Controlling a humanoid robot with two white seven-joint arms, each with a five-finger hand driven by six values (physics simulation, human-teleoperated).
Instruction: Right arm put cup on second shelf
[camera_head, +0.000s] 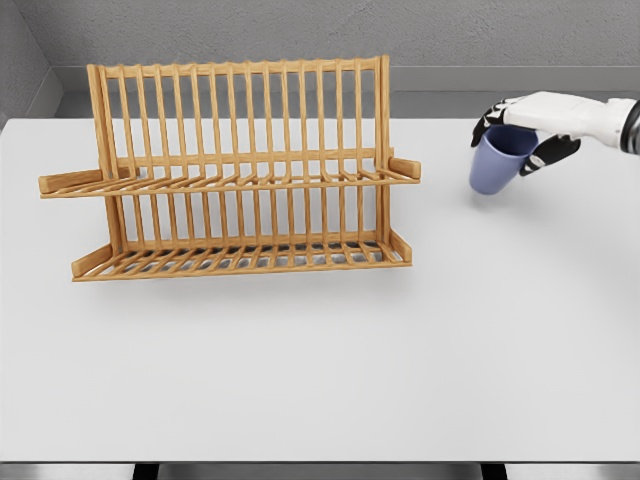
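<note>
The right robot hand (522, 135) reaches in from the right edge of the head view, at about two o'clock from the middle of the desk (320, 370). Its fingers are curled around the rim of a blue cup (497, 163), pinching it from above and from the sides. Dark fingertips (487, 124) show at the cup's left upper edge, and more dark finger pads wrap the right side of the rim. The cup hangs directly below the palm, at six to seven o'clock from the knuckles. It is tilted, its open mouth turned up and toward the right, its base pointing down and to the left. Whether the base touches the desk or is just above it cannot be told from this view.

A wooden dish rack (235, 170) stands on the left half of the desk, at nine o'clock from the cup and well apart from it. The rack has two slatted shelves: a lower shelf (240, 258) close to the desk surface and an upper shelf (230, 180) halfway up its tall slatted back. The right end of the upper shelf is the part of the rack nearest the cup, and there is bare desk between them. The cup sits at roughly the same height in the picture as that upper shelf.
</note>
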